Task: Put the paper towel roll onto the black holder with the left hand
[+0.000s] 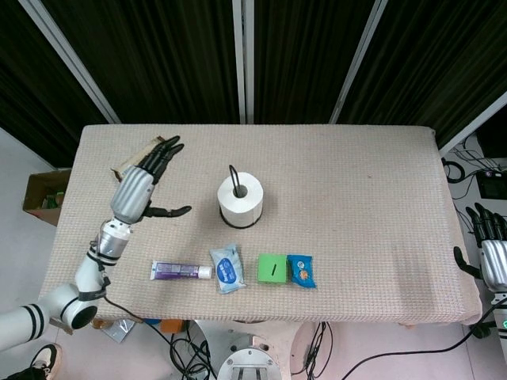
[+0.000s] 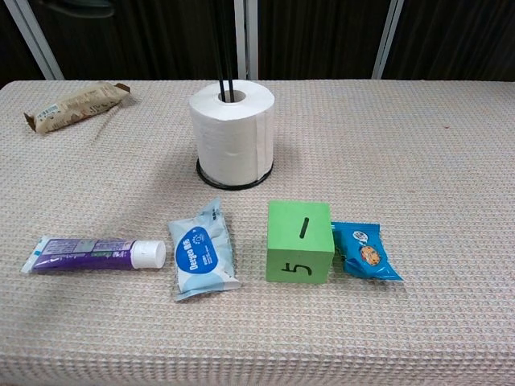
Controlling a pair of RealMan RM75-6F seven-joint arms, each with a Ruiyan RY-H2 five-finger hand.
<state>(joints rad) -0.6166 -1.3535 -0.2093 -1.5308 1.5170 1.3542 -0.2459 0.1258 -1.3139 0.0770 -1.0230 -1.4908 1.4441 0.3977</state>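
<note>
The white paper towel roll (image 1: 240, 201) (image 2: 232, 133) sits upright on the black holder (image 2: 233, 178), whose rod (image 2: 224, 48) rises through the roll's core. My left hand (image 1: 141, 187) hovers to the left of the roll, well apart from it, fingers spread and holding nothing. In the chest view only a dark fingertip (image 2: 72, 6) of it shows at the top left. My right hand (image 1: 489, 252) hangs off the table's right edge, fingers apart, empty.
A snack bar (image 2: 74, 105) lies at the back left, partly hidden by my left hand in the head view. Along the front lie a purple tube (image 2: 95, 254), a blue wipes pack (image 2: 202, 251), a green cube (image 2: 299, 240) and a blue cookie packet (image 2: 364, 251).
</note>
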